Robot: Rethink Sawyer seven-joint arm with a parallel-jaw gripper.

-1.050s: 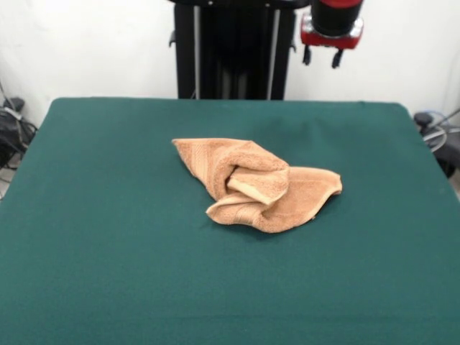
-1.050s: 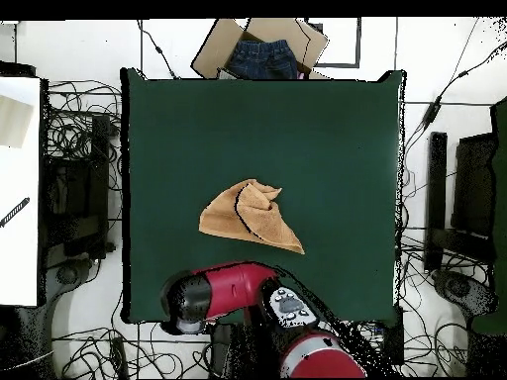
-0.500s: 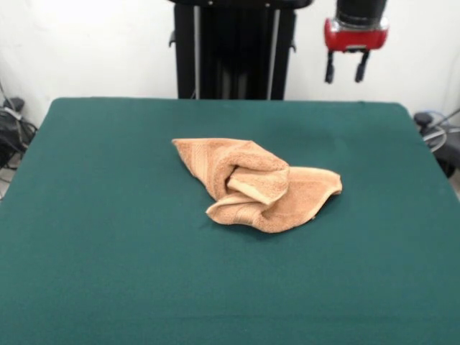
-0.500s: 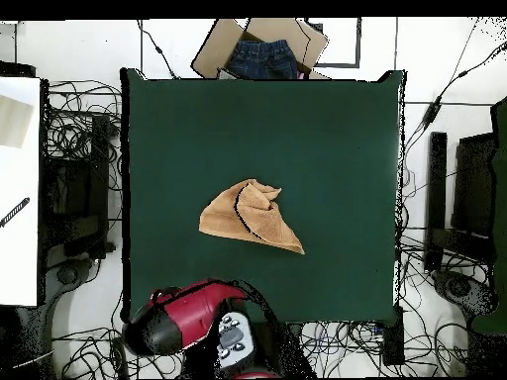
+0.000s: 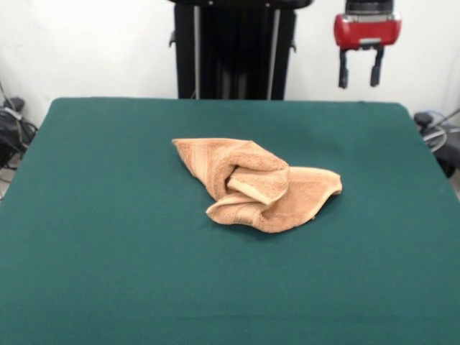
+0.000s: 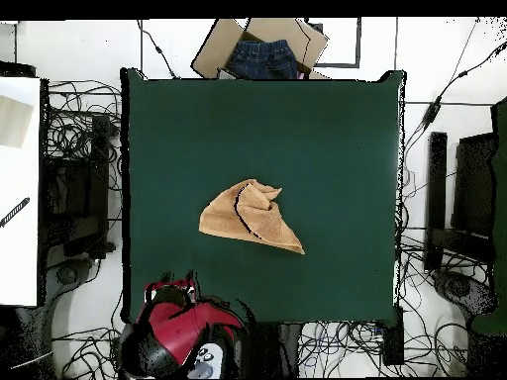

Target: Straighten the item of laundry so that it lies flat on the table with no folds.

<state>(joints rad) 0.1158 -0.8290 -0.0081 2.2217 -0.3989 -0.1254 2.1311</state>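
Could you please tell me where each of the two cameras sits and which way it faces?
Front view: across the dark green felt-topped table, facing the black pedestal; the red-and-black gripper hangs open at top right.
Overhead view: above, looking straight down; the red arm shows at bottom left.
Shared: the crumpled orange-tan terry towel mid-table.

One camera looks low across the table [image 5: 108, 287] toward its far edge, the other looks straight down from high; both share much of the green top.
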